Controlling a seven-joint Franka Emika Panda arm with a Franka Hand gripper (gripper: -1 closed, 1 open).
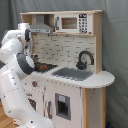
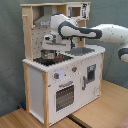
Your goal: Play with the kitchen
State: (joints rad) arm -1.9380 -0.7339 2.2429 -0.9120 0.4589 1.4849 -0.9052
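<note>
Kitchen (image 2: 60, 75): stands on wooden floor before grey curtain (image 2: 10, 60). Arm (image 2: 95, 32) reaches over stovetop (image 2: 50, 59); gripper (image 2: 50, 46) above pot (image 2: 48, 54), finger state indiscernible.

kitchen (image 2: 47, 85) looks like matt light wood with smooth white panels, plus a shiny metal pot (image 2: 48, 54) on top

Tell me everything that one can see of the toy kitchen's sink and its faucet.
The sink is a grey rectangular basin, sunk into the pale countertop towards the first exterior view's right, beside the stovetop. It looks empty in that view. The black faucet stands upright behind it, against the tiled back wall, and curves in an arch over the basin. In the second exterior view the robot arm crosses above the sink but leaves most of it in view. Nothing appears to touch either part.
</note>
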